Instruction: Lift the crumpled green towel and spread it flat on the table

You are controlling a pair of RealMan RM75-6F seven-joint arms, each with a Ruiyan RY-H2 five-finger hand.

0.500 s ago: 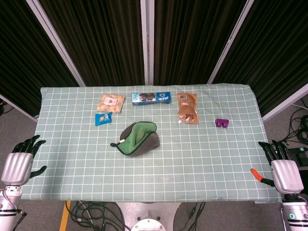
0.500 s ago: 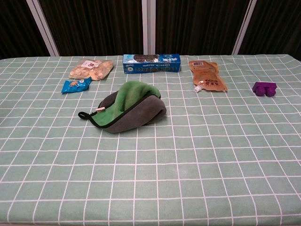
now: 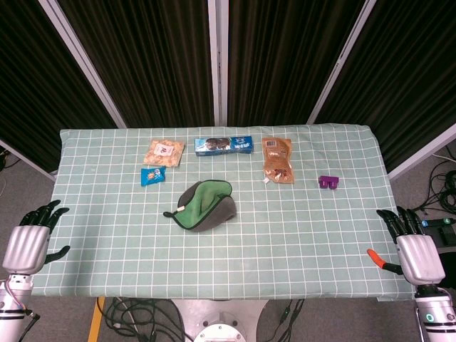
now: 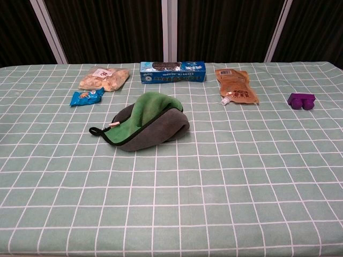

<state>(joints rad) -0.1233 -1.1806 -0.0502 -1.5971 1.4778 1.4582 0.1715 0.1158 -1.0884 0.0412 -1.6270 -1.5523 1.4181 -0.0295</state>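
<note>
Checked green cloth covers the table (image 3: 306,235); the left hand (image 3: 28,242) waits empty with fingers apart off its left edge; the crumpled green towel (image 3: 201,205) sits mid-table, snack packets (image 3: 163,153) behind it likely dragged in spreading; the right hand (image 3: 417,255) is equally empty and spread.

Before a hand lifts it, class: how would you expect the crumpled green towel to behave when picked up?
The green towel lies folded over itself in a soft mound, so it will probably droop from the hand rather than hold its shape. It looks like light cloth. Its small loop at the edge might catch on fingers.
</note>
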